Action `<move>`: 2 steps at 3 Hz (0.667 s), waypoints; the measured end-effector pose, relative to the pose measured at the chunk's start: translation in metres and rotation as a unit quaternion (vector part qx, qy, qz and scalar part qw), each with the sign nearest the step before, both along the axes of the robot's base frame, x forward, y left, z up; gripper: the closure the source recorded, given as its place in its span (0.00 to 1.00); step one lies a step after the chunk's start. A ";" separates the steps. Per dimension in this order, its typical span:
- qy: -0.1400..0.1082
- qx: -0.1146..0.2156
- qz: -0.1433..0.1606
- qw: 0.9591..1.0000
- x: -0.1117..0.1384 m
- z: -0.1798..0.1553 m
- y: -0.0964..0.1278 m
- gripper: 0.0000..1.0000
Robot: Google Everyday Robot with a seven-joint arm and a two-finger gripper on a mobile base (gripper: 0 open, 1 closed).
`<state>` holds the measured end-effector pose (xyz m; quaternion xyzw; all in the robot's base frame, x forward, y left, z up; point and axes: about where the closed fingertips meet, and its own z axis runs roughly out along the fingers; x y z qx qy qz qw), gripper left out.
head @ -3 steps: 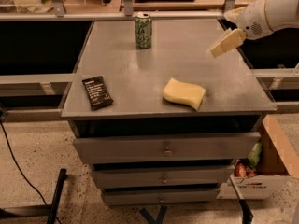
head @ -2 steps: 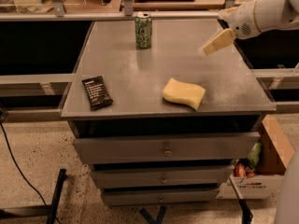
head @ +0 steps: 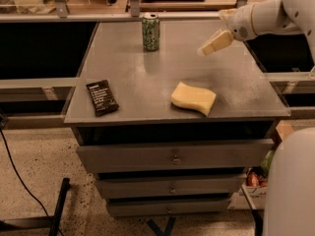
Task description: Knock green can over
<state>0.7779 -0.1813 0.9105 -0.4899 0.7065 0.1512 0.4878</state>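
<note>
The green can [head: 150,32] stands upright near the far edge of the grey cabinet top [head: 147,77], light green with whitish print and a silver top. My gripper [head: 215,43] comes in from the right on a white arm and hangs above the far right part of the top, pointing left toward the can. It is well to the right of the can and does not touch it.
A yellow sponge [head: 193,98] lies right of centre. A black snack bar wrapper [head: 102,97] lies near the front left edge. Drawers [head: 172,157] are below the top. A rail and shelving run behind the cabinet. A white robot part [head: 290,186] fills the lower right corner.
My gripper has moved left over the cabinet top, closer to the can. The can, sponge and wrapper have not moved.
</note>
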 end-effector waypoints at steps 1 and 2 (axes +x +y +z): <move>-0.021 0.035 0.012 0.999 0.015 0.005 0.017 0.00; -0.034 0.067 0.025 0.997 0.027 0.011 0.037 0.00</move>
